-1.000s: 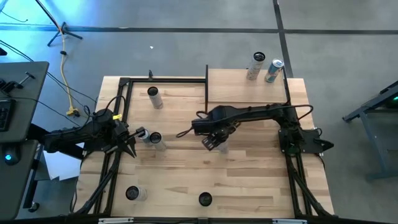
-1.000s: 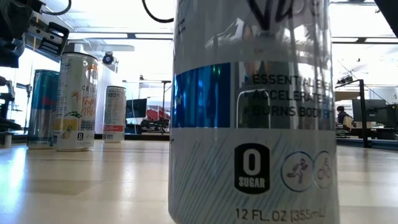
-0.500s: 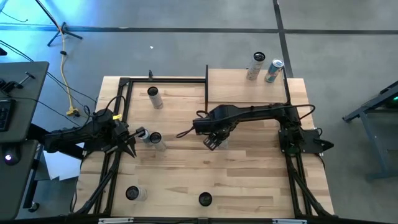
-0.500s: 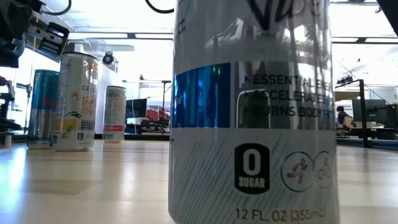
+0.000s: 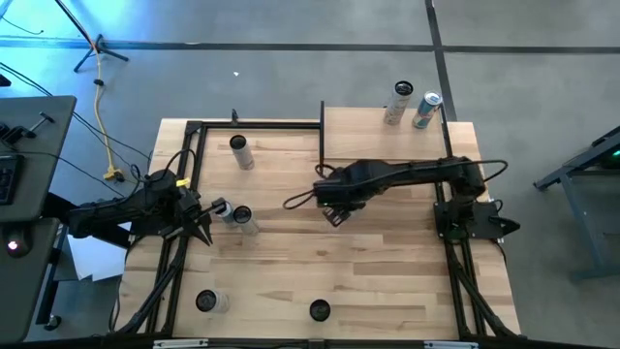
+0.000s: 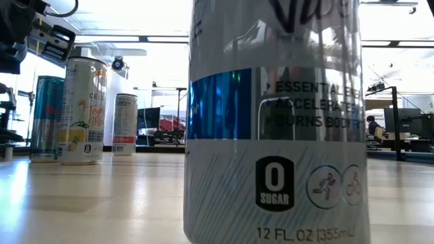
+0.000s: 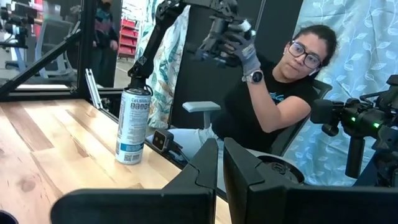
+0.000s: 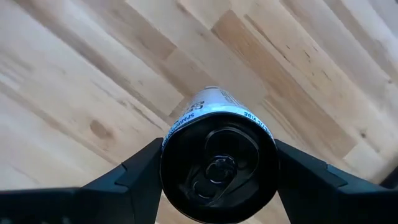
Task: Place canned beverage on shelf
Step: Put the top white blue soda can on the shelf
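My right gripper [image 5: 336, 207] is over the middle of the table, in front of the shelf [image 5: 368, 141], and is shut on a white canned beverage [image 8: 217, 167], which the wrist view shows from above, its dark top toward the camera. The shelf is a light-wood board at the far right. Two cans [image 5: 398, 102] [image 5: 425, 110] stand upright at its far edge. My left gripper [image 5: 200, 229] waits, shut and empty, at the table's left side next to two cans [image 5: 242, 217]. My right gripper pinches the can between its two fingers, one finger [image 8: 134, 177] on each side of the can's wall just below the top rim [image 8: 177, 127]. The fingers come from above, pointing down. The can is upright below them, over the tabletop.
More cans stand on the table: one at the far left [image 5: 239, 150], two near the front edge [image 5: 208, 301] [image 5: 320, 310]; the latter fills the low view [image 6: 278, 122]. Black frame rails [image 5: 257, 124] run along the table. A person [image 7: 273, 93] sits beyond the table.
My right gripper has moved with the can toward the far right of the table, closer to the shelf, staying shut on it. The can has stayed upright.
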Action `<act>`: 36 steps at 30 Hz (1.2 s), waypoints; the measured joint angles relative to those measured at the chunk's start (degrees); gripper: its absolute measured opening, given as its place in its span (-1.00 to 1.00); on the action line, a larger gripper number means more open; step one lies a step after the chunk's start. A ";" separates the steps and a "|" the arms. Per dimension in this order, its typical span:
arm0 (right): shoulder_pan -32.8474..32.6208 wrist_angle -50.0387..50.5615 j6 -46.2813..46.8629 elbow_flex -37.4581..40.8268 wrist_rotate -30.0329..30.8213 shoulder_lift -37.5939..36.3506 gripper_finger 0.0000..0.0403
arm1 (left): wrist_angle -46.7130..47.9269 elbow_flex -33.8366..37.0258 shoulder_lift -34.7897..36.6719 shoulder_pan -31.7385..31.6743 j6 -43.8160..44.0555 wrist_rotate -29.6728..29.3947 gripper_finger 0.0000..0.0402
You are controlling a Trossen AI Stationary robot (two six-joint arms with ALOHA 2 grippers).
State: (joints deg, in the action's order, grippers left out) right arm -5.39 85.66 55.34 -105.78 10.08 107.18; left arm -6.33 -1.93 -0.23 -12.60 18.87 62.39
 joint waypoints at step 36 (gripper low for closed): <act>1.37 -22.31 21.92 37.46 -4.62 -25.03 0.27 | 0.48 0.00 0.00 0.00 0.00 0.00 -0.98</act>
State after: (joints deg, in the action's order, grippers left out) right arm -4.02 63.36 77.25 -68.33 5.46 82.15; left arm -5.85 -1.93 -0.23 -12.60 18.87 62.39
